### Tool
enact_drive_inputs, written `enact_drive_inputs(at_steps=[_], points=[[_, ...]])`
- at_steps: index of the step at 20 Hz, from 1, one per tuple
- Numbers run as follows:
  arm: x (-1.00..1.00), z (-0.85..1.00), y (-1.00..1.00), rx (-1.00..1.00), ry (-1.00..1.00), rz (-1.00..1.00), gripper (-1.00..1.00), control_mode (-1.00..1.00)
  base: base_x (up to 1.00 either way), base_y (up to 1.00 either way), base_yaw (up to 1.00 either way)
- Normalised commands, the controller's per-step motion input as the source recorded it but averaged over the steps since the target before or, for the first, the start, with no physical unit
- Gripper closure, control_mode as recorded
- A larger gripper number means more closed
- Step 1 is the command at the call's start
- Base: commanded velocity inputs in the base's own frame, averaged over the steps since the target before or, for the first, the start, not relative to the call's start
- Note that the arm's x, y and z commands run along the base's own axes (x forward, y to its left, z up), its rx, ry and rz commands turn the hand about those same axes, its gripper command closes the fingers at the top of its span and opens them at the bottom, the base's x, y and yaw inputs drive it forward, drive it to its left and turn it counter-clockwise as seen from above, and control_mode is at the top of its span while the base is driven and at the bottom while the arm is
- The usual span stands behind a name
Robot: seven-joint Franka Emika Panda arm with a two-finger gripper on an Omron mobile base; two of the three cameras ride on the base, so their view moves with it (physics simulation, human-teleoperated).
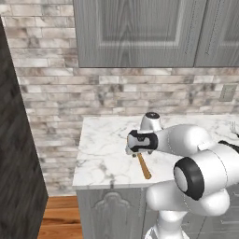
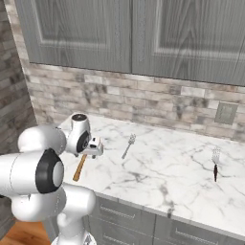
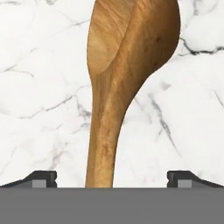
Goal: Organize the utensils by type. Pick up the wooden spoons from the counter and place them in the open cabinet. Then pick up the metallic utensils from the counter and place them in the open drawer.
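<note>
A wooden spoon (image 3: 127, 65) lies on the white marble counter (image 1: 100, 154). In the hand view its bowl is at the top and its handle runs down between my two fingertips (image 3: 43, 178). My gripper (image 3: 113, 179) is open and hangs just above the spoon, one finger on each side of the handle without gripping it. From the base views, my gripper (image 1: 135, 144) (image 2: 94, 148) covers the bowl, so only the spoon handle (image 1: 144, 167) (image 2: 79, 168) sticks out towards the counter's front edge. A thin silver fork (image 2: 128, 146) lies to the right. The open cabinet and open drawer are out of view.
A second fork with a dark handle (image 2: 215, 165) lies far right on the counter. Grey upper cabinet doors (image 2: 129, 33) are shut above a brick backsplash with a wall outlet (image 2: 225, 113). A dark tall panel (image 1: 16, 154) stands left of the counter's end.
</note>
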Motion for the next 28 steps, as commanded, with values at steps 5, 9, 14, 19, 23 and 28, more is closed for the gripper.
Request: enact_drive_inputs(at_steps=[5, 9, 14, 19, 23, 28], points=[[0.17, -0.29, 0.1, 0.0, 0.12, 0.0, -1.0, -1.0, 0.0, 0.0, 0.0], [0.18, -0.37, 0.03, 0.0, 0.13, 0.0, -1.0, -1.0, 0.0, 0.0, 0.0], [0.14, -0.39, 0.0, -0.01, 0.11, 0.0, -1.0, -1.0, 0.0, 0.0, 0.0], [-0.24, -0.24, 0.0, -0.02, 0.0, 0.0, 1.0, -1.0, 0.0, 0.0, 0.0], [-0.28, -0.05, -0.01, 0.0, 0.03, 0.01, 1.0, -1.0, 0.0, 0.0, 0.0], [-0.29, 0.25, -0.06, 0.0, 0.09, 0.15, 1.0, -1.0, 0.0, 0.0, 0.0]])
